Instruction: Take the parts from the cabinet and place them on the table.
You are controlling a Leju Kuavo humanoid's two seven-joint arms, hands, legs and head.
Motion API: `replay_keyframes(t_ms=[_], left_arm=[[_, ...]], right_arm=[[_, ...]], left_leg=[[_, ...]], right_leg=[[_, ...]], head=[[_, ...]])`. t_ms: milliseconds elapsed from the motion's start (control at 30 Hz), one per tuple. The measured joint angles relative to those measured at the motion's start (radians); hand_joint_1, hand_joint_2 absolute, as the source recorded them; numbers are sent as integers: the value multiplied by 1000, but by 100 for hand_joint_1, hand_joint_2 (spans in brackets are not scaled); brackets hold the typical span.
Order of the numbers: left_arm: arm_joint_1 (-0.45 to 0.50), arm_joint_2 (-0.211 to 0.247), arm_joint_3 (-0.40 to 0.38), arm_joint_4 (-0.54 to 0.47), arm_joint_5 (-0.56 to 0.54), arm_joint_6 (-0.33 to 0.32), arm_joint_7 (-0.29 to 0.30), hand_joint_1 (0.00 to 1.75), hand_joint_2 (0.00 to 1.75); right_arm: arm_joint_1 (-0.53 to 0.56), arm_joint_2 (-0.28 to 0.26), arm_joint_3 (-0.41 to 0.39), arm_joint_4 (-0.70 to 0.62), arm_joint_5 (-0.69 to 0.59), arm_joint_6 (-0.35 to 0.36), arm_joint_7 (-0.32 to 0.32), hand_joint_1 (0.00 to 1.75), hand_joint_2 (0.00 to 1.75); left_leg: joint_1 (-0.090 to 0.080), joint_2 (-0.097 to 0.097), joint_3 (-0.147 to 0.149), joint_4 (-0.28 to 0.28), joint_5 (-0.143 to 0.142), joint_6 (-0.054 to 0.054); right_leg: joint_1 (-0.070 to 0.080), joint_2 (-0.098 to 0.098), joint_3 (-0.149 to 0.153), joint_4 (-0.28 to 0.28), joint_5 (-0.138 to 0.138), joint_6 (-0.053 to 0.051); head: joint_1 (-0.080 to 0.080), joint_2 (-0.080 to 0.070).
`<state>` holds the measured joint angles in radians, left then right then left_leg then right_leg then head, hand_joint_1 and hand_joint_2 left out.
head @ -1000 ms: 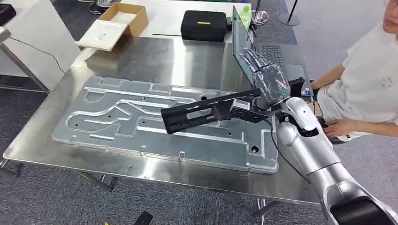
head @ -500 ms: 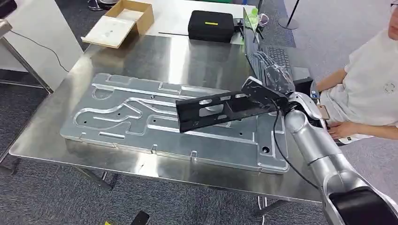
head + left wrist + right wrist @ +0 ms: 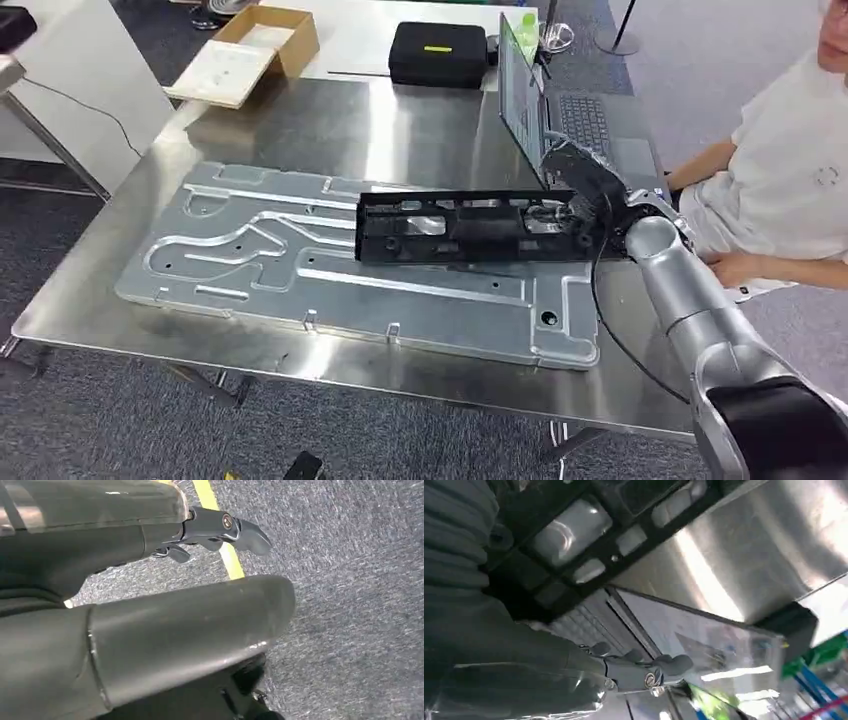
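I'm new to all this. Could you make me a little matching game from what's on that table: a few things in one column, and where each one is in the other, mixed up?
Things:
1. black part
2. cardboard box
3. black case
4. laptop

Places:
A. far left corner of the tables
B. held by the robot's right hand, over the big metal plate
C. open, on the table's right side beside the person
D. far side, middle, on the white table

Pairs: 1-B, 2-A, 3-D, 4-C
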<state>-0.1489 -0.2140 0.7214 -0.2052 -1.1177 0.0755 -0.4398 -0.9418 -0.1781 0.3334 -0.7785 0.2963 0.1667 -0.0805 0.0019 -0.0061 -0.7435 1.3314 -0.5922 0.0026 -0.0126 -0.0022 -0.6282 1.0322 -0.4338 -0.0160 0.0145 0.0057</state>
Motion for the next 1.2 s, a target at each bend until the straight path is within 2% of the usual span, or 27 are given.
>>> replay_keyframes(t_ms=[33,67,133,167,200,267,300,333,367,533,567,600,633,700,733,767,867,900,933,967,1033,1067,1100,1133,1167,1200], left_arm=[[2,1,0,0,1,0,0,0,0],[2,1,0,0,1,0,0,0,0],[1,3,0,0,1,0,-1,0,0],[0,4,0,0,1,0,-1,0,0],[-2,3,0,0,1,0,-2,0,0],[-1,3,-1,0,1,0,-3,0,0],[0,3,-2,0,1,1,-3,0,0],[0,3,-3,0,1,1,-3,0,0],[-1,2,-5,0,1,2,-3,0,0],[-3,2,-5,0,1,2,-3,0,0],[-4,2,-5,0,1,4,-3,0,0],[-4,2,-5,0,1,5,-3,0,0],[2,2,-6,0,4,9,0,0,0],[2,2,-7,0,4,11,0,0,0],[1,2,-8,0,4,12,2,0,0],[0,2,-8,0,4,12,3,0,0],[-3,1,-13,0,5,15,6,0,0],[-1,1,-14,0,5,15,8,0,0],[0,1,-14,0,5,16,9,0,0],[0,1,-14,0,5,16,10,0,0],[-1,0,-15,0,5,16,10,0,0],[0,0,-16,0,5,16,10,0,0],[2,0,-16,0,5,16,11,0,0],[3,0,-16,0,5,16,11,0,0],[4,0,-16,0,5,16,11,0,0],[3,0,-16,0,5,16,11,0,0]], right_arm=[[0,0,-3,16,-11,-7,-10,0,175],[0,1,-8,28,-24,-19,-24,0,175],[-1,7,-17,38,-43,-47,-45,0,175],[-1,10,-20,39,-50,-59,-59,0,175],[-1,11,-21,40,-58,-73,-77,0,175],[16,13,-24,29,-59,-122,-134,0,175],[32,17,-26,11,-53,-162,-169,0,0],[47,21,-29,-11,-43,-197,-196,0,0],[63,23,-31,-30,-33,-221,-209,0,0],[65,24,-31,-32,-31,-224,-210,0,0],[76,24,-33,-57,-15,-248,-218,0,0],[85,24,-34,-72,-6,-259,-223,0,0],[174,27,-34,-205,111,-354,-259,0,0],[204,32,-28,-291,191,-411,-267,0,0],[213,39,-21,-327,217,-432,-267,0,0],[224,44,-13,-364,243,-454,-266,0,0],[272,54,6,-450,301,-495,-261,0,0],[278,61,17,-473,320,-508,-261,0,0],[283,69,26,-494,334,-515,-259,0,0],[288,71,32,-511,348,-522,-255,0,0],[300,74,45,-535,371,-531,-251,0,0],[309,75,53,-544,377,-532,-249,0,0],[317,77,59,-550,380,-532,-248,0,0],[324,80,63,-556,383,-532,-247,0,0],[327,80,63,-561,384,-532,-247,0,0],[327,81,63,-567,385,-532,-247,0,0]], left_leg=[[1,0,-3,0,16,0],[3,0,16,-43,50,-1],[5,0,99,-215,142,3],[6,0,128,-284,148,7],[0,-1,140,-300,142,8],[0,-2,137,-298,144,14],[-1,-2,137,-298,145,19],[2,-1,143,-310,152,29],[4,-1,147,-317,157,36],[4,-1,147,-318,158,38],[4,-1,146,-318,158,44],[3,-1,145,-318,158,45],[0,-1,145,-314,155,47],[1,-4,146,-308,150,42],[1,-12,146,-305,146,37],[-5,-11,139,-301,143,32],[1,-20,138,-305,150,19],[0,-24,139,-306,150,13],[1,-21,134,-292,135,8],[-1,-13,119,-257,110,3],[4,-10,52,-114,39,-4],[5,-9,17,-44,12,-6],[6,-7,-4,-4,7,-7],[6,-5,-2,-12,24,-7],[6,0,26,-70,63,-6],[6,8,68,-153,106,-5]], right_leg=[[0,0,1,0,0,0],[-1,0,1,1,0,1],[-2,4,2,4,-3,4],[-2,5,2,5,-4,7],[4,9,-2,9,-4,13],[2,9,-2,5,0,22],[2,9,0,2,2,29],[2,10,-1,3,-1,36],[-3,7,-5,21,-16,39],[-2,7,-10,29,-24,40],[-2,6,-39,94,-67,41],[-2,6,-63,147,-94,43],[-3,6,-127,277,-114,45],[-3,6,-52,126,-30,41],[-5,17,-11,44,0,38],[-3,37,5,19,-18,37],[4,21,3,14,-14,26],[3,16,4,9,-12,18],[-4,5,10,0,-7,9],[-4,1,12,-3,-8,2],[-1,-16,14,-3,-9,-4],[0,-23,13,-3,-10,-5],[1,-30,13,-3,-10,-5],[1,-39,14,-3,-11,-5],[1,-47,14,-2,-11,-5],[0,-55,15,-1,-12,-3]], head=[[0,0],[0,0],[0,0],[0,0],[0,0],[0,0],[1,0],[0,0],[1,0],[1,0],[0,0],[1,0],[1,0],[1,0],[1,0],[0,0],[1,0],[0,0],[1,0],[-2,0],[-2,0],[-2,0],[-2,0],[-2,0],[-2,0],[-2,0]])
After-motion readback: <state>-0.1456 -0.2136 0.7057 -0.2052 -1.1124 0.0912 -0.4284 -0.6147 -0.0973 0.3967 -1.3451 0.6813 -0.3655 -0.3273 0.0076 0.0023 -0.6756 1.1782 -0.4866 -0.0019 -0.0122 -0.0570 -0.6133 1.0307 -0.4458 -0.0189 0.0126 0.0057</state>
